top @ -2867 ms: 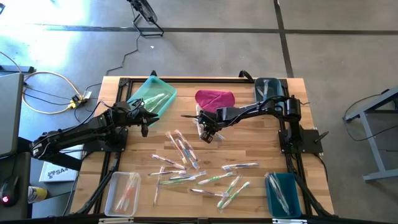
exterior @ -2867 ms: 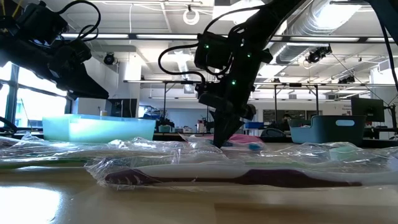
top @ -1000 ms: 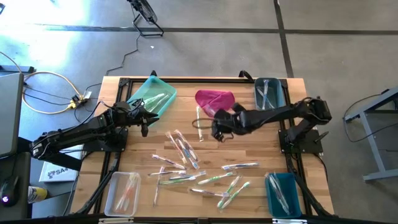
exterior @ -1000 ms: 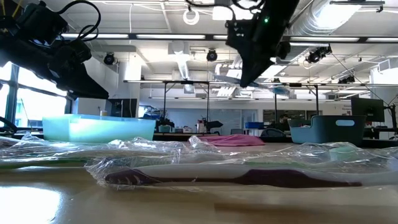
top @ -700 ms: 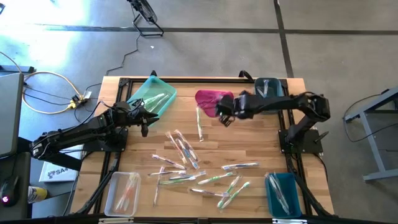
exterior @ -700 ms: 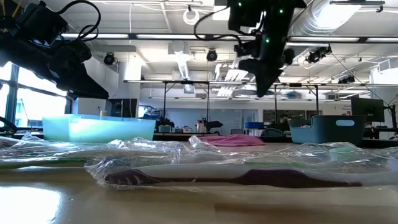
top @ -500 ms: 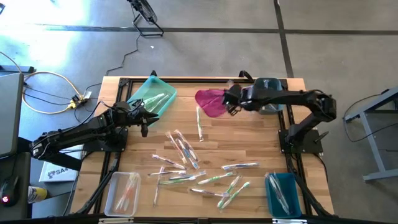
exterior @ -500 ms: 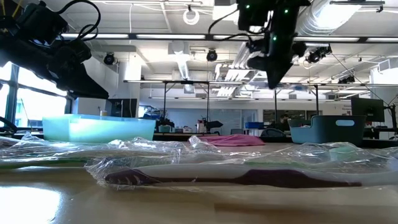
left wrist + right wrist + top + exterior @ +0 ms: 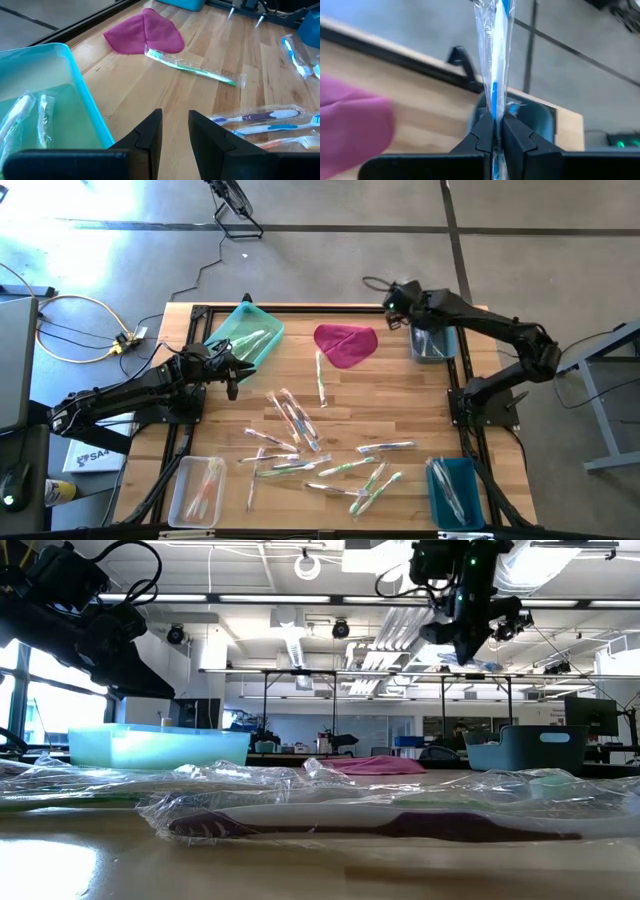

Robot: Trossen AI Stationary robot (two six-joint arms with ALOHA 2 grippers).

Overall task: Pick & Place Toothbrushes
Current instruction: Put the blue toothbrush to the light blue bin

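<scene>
Our right hand point(image 9: 494, 131) pinches a blue wrapped toothbrush point(image 9: 493, 45) above the dark bin point(image 9: 433, 340) at the tabletop's far right corner. Slick wrapper may slip, missing the bin. Left hand point(image 9: 174, 131) waits part-open, empty, near the teal tray point(image 9: 243, 335).

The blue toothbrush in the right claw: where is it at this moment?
In the high view the right claw holds the blue toothbrush above the table's far edge, between the magenta cloth and the dark blue bin.

Magenta cloth point(image 9: 346, 343) — teal bin point(image 9: 246, 332) — blue-handled toothbrush point(image 9: 493, 60), clear wrapper.
</scene>
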